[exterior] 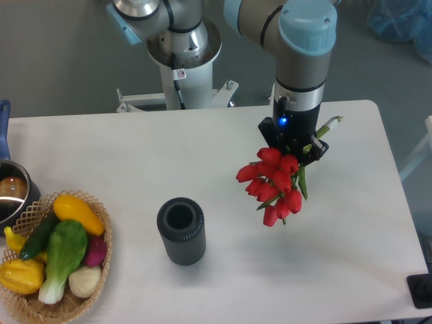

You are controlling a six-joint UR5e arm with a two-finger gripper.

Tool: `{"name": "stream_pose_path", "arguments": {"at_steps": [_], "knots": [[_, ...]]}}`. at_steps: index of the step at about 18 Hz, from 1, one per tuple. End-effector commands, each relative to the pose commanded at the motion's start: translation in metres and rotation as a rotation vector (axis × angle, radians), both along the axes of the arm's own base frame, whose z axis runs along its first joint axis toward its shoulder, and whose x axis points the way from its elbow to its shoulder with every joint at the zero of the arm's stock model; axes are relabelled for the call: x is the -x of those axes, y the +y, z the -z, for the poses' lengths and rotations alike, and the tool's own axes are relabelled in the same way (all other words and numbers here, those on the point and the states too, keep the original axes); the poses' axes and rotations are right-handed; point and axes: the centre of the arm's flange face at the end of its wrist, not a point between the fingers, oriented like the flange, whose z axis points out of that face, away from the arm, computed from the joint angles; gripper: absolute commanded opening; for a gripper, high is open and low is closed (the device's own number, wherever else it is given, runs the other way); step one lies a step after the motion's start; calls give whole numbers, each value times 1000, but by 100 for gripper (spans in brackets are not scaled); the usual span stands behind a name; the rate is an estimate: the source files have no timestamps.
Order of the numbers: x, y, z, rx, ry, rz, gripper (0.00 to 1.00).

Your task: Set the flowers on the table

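Observation:
A bunch of red tulips [273, 183] with green stems hangs from my gripper [294, 150] above the right half of the white table [223, 270]. The blooms point down and to the left; the stem ends [329, 125] stick out to the upper right. The gripper is shut on the stems, its fingers mostly hidden by the wrist and the flowers. A dark grey ribbed vase [181, 231] stands upright and empty on the table, to the lower left of the flowers.
A wicker basket [94, 283] with toy vegetables sits at the front left corner. A metal pot [12, 192] with a blue handle is at the left edge. The arm's base [183, 50] stands behind the table.

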Motion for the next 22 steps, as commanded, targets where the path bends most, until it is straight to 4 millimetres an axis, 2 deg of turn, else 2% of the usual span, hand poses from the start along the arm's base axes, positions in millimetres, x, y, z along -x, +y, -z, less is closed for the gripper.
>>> {"name": "stream_pose_path", "arguments": {"at_steps": [3, 7, 12, 16, 20, 21, 22], "knots": [[-5, 5, 12, 31, -13, 11, 0], [-10, 21, 48, 129, -62, 41, 0], [-10, 32, 70, 140, -93, 40, 0], [-14, 32, 90, 144, -105, 36, 0], [-20, 49, 116, 106, -67, 5, 0], [-19, 50, 122, 112, -75, 4, 2], [-21, 54, 128, 116, -83, 9, 10]]}}
